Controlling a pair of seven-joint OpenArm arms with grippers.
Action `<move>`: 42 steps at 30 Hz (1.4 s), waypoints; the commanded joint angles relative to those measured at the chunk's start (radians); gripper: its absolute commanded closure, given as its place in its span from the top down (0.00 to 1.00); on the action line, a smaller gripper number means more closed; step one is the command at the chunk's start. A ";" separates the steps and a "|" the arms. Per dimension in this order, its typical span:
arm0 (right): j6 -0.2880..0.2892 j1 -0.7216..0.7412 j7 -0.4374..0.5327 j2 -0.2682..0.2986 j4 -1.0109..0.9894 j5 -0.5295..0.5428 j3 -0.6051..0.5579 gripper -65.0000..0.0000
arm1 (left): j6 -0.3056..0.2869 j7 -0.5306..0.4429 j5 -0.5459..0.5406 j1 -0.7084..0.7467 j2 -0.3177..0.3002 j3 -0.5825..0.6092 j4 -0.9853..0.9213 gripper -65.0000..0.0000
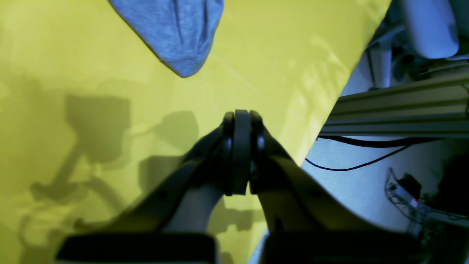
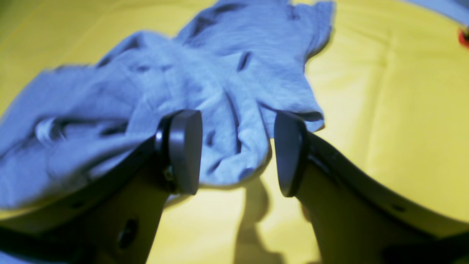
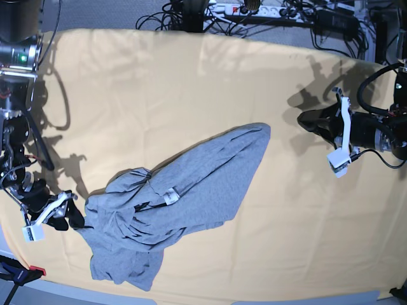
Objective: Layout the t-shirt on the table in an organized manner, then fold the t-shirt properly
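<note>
The t-shirt (image 3: 184,190) is soft heathered grey knit, lying crumpled in an elongated diagonal heap on the table (image 3: 191,82), which is draped in smooth yellow-orange cloth with faint creases. The bunched end lies toward the near edge, a white tag visible mid-garment. The right gripper (image 2: 236,152) has flat dark disc pads spread apart, a fold of fabric lying between them in view (contact cannot be determined). The left gripper (image 1: 242,154) is pressed together, empty, well apart from the shirt's narrow end.

T-shirt (image 3: 181,197) on the table (image 3: 191,89), right pincer (image 3: 67,215) near its edge, contact unclear, left pincer (image 3: 305,119) well apart.
</note>
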 commanded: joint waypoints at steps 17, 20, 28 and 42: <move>-0.076 0.173 0.005 -0.136 -0.299 -0.114 0.005 0.51 | 0.001 -0.013 -0.017 -0.016 -0.019 -0.014 0.011 0.00; -0.079 0.172 -0.004 -0.136 -0.299 -0.119 0.005 0.51 | 0.001 -0.013 -0.017 -0.016 -0.019 -0.014 0.011 0.00; -0.106 0.128 -0.009 -0.161 -0.301 -0.119 0.005 0.34 | 0.001 -0.013 -0.017 -0.016 -0.019 -0.014 0.011 0.00; 0.084 0.139 -0.119 -0.104 -0.264 0.036 0.005 0.00 | 0.001 -0.013 -0.017 -0.017 -0.020 -0.014 0.011 0.00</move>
